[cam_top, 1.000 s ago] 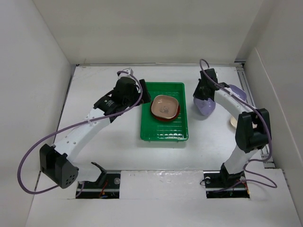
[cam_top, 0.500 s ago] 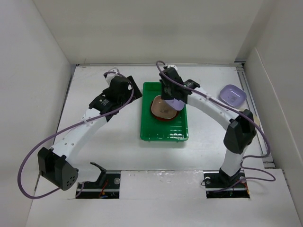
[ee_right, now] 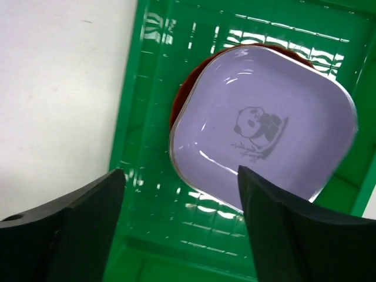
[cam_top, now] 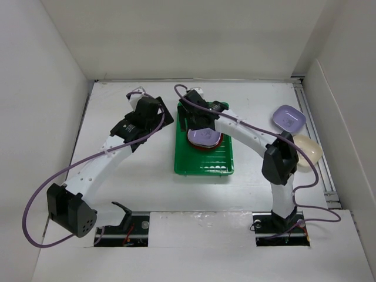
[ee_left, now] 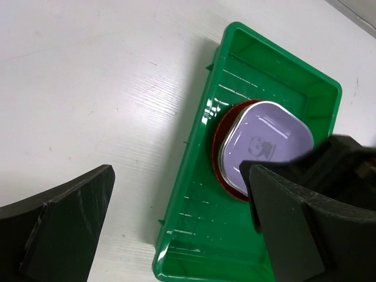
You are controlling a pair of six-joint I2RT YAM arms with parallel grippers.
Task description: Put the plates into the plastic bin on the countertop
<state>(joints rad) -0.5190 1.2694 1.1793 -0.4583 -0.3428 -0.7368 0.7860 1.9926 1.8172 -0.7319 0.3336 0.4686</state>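
Right gripper (ee_right: 181, 176) has just let go, jaws apart: lavender dish (ee_right: 264, 123) now sits atop the red-brown plate (ee_right: 183, 91) in the green bin (ee_right: 130, 106) (second lavender dish (cam_top: 288, 117) and cream dish (cam_top: 308, 151) wait at worktop's right edge).

Seen from above, the scene is bright and evenly lit, the white countertop (cam_top: 129, 176) and walls showing only faint, soft-edged shadows beneath the arms, and everything stays sharp out to the corners. In the wrist views the light strikes from overhead, leaving white streaks of glare on the ribbed floor of the green bin (ee_right: 153, 194) and small glints on the glossy lavender plate (ee_right: 264, 129). The dark fingers (ee_right: 70, 229) close to each lens are featureless and slightly soft, and a grey shadow lies beside the bin.
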